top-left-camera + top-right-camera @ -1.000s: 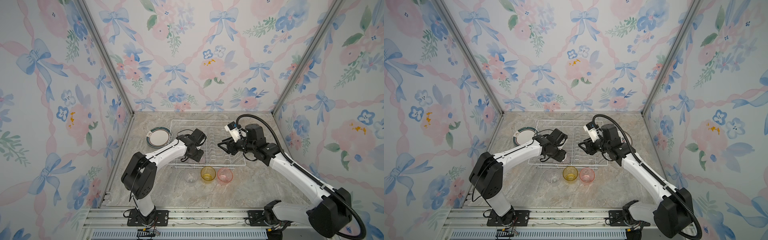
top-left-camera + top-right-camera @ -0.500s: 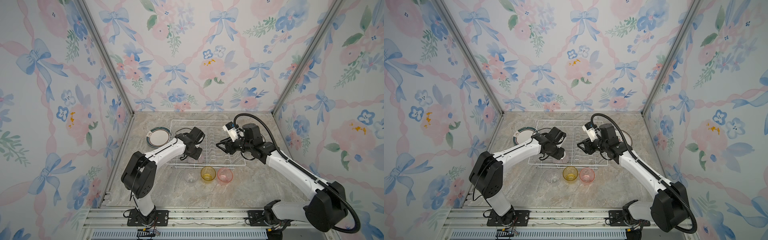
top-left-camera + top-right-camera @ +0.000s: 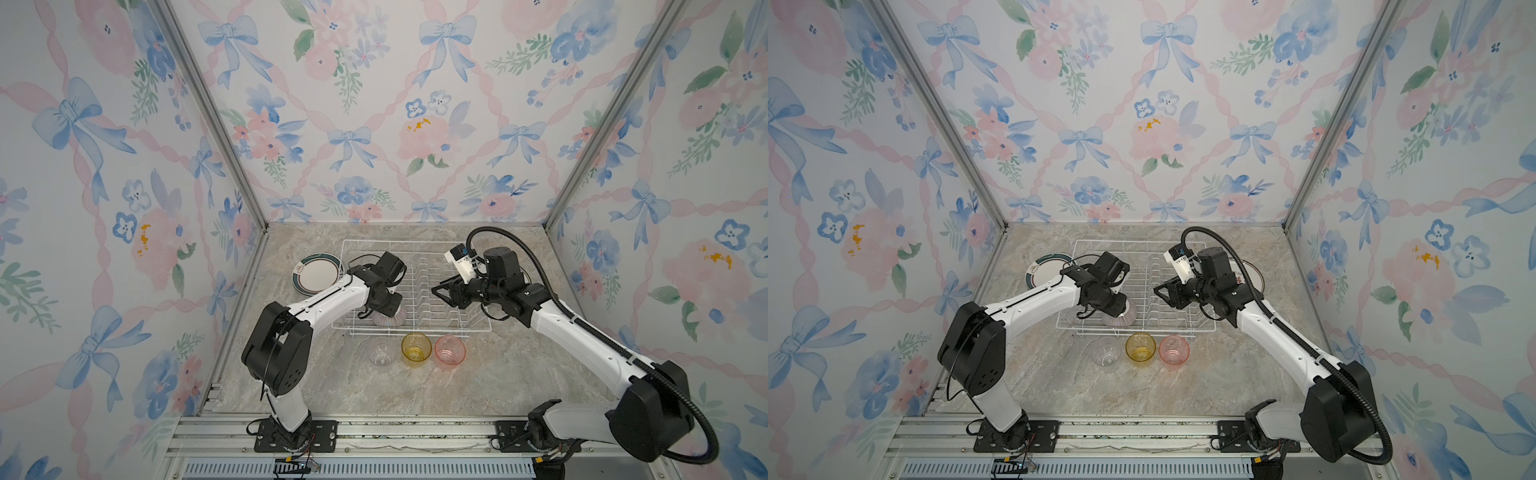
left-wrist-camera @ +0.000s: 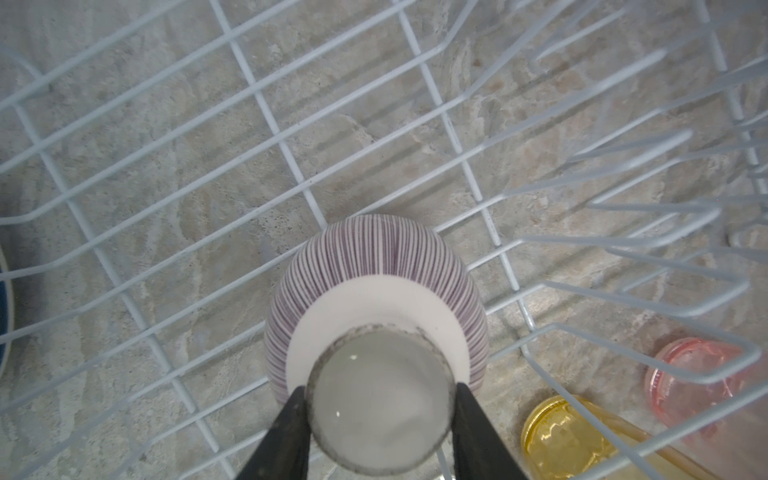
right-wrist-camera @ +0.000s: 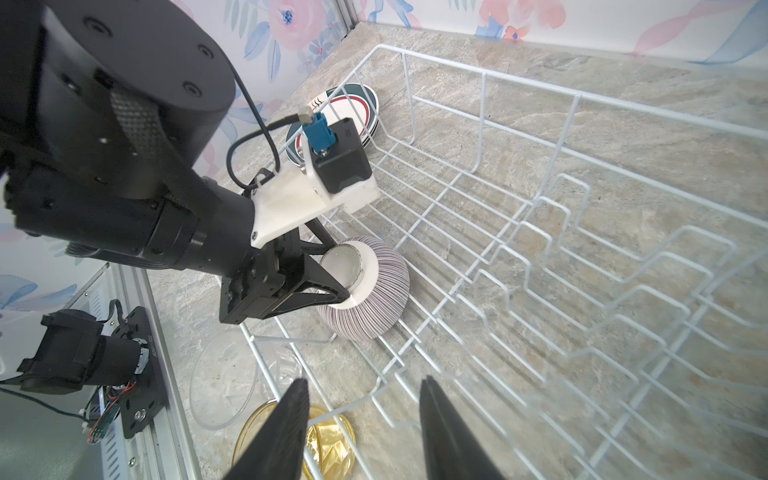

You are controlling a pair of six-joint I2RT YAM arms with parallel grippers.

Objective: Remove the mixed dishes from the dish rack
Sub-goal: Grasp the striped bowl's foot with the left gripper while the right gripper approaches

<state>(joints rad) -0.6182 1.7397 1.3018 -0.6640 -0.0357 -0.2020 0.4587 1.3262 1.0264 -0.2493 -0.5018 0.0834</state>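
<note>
Both top views: bright, even, diffuse light; only soft faint shadows on the counter (image 3: 415, 395); wide-angle bend at the edges. Left wrist: bowl (image 4: 374, 266) stripes sharp, tiny glare specks on its foot; left fingers (image 4: 286, 436) and dish rack (image 4: 266, 110) prongs at frame right blurred. Right wrist: right fingers (image 5: 284, 436) soft, lower-right wires blurred.

Both top views look down from high in front, sharing the whole table (image 3: 519, 374). The left wrist view sits close over the bowl (image 4: 374, 270); the right wrist view sees it across the rack (image 5: 484, 75).
</note>
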